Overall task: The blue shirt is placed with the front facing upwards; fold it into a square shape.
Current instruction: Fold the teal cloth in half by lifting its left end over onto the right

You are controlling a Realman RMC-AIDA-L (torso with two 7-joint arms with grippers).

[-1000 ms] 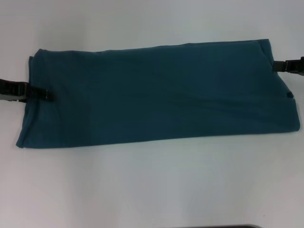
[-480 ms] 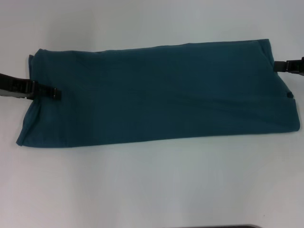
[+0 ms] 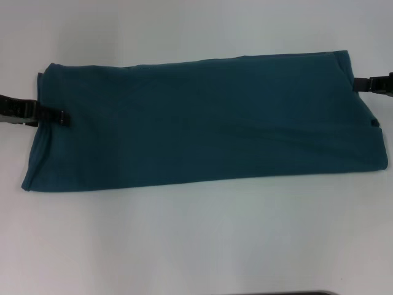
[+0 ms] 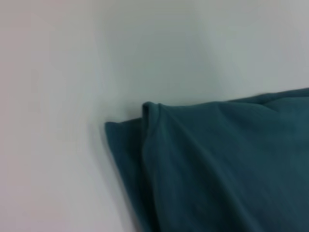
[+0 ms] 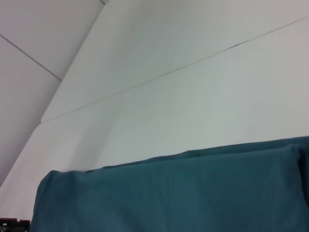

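The blue shirt (image 3: 209, 120) lies folded into one long teal band across the white table, plain side up, with no print showing. A small dark spot (image 3: 374, 123) sits near its right end. My left gripper (image 3: 60, 117) reaches in low from the left and lies over the shirt's left edge. In the left wrist view only that end's layered corner (image 4: 145, 121) shows. At the shirt's upper right corner, my right gripper (image 3: 363, 84) hovers above the edge. The right wrist view looks along the shirt's far edge (image 5: 183, 159) to the left gripper (image 5: 12, 224).
White table (image 3: 196, 239) stretches in front of and behind the shirt. A seam between table panels (image 5: 193, 65) runs beyond the far edge. A dark strip (image 3: 295, 293) shows at the bottom of the head view.
My left gripper slid right over the shirt's left end, then drew back left to the edge, now slightly farther up. The right gripper and the shirt have stayed put.
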